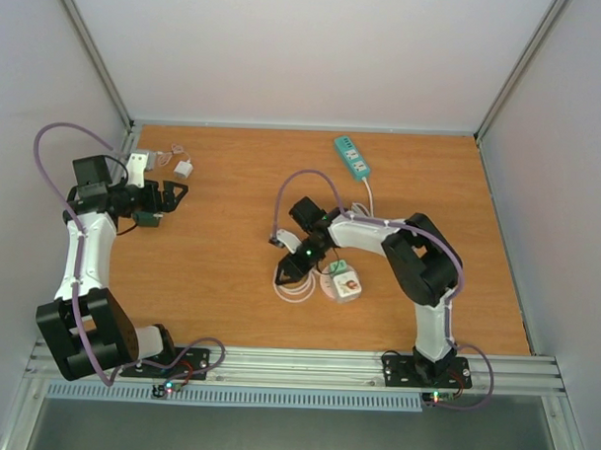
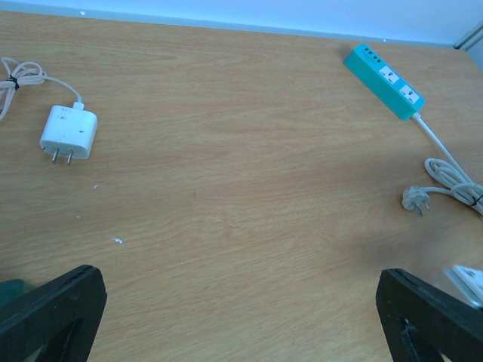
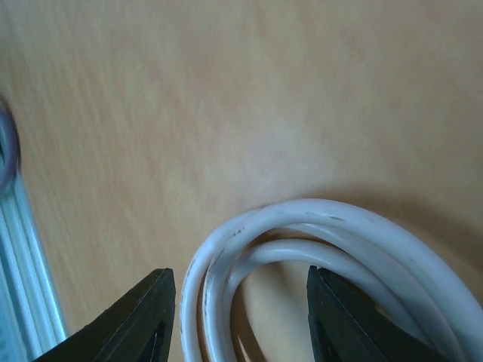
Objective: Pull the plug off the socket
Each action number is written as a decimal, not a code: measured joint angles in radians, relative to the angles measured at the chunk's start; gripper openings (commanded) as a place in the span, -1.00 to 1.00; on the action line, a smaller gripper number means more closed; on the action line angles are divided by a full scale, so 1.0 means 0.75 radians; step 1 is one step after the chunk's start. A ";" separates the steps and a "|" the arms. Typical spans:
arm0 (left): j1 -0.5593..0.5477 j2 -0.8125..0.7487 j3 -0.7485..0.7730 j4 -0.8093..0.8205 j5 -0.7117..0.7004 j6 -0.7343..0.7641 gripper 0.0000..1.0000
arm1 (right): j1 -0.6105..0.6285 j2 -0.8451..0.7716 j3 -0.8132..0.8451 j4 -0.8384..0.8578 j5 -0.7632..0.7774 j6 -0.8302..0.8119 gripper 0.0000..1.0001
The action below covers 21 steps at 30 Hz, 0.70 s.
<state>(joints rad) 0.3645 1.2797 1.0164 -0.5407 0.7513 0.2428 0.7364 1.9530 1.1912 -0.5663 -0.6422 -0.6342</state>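
right claw (image 3: 238, 275): jaws parted, straddling white cable coil (image 3: 332, 219), no clamp visible | white socket cube (image 1: 342, 285): just beside coil on table (image 1: 231, 232) | plug: hidden under right arm (image 1: 379, 233), seating unclear | progress: pull unconfirmed, likely pending | left claw (image 2: 235, 271): wide open, empty, well apart

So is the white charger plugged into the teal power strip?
No, the white charger lies apart from the teal power strip, its two prongs bare.

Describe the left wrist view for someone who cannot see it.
A white charger lies at left on a wooden table; a teal power strip lies at upper right, its white cord ending in a loose plug. The left pincer, open, frames the bottom corners.
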 measured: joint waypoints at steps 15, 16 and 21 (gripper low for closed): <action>0.000 -0.007 0.000 0.001 -0.011 0.001 0.99 | -0.067 0.247 0.379 0.087 0.194 0.108 -0.02; 0.000 -0.007 0.000 0.001 -0.011 0.001 0.99 | -0.089 0.241 0.370 0.094 0.195 0.105 -0.02; 0.000 -0.007 0.000 0.001 -0.010 0.000 0.99 | -0.211 0.151 0.236 0.117 0.219 0.076 -0.02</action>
<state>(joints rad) 0.3645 1.2747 1.0164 -0.5404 0.7441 0.2428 0.5785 2.0659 1.3682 -0.4782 -0.4778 -0.5770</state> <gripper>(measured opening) 0.996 0.491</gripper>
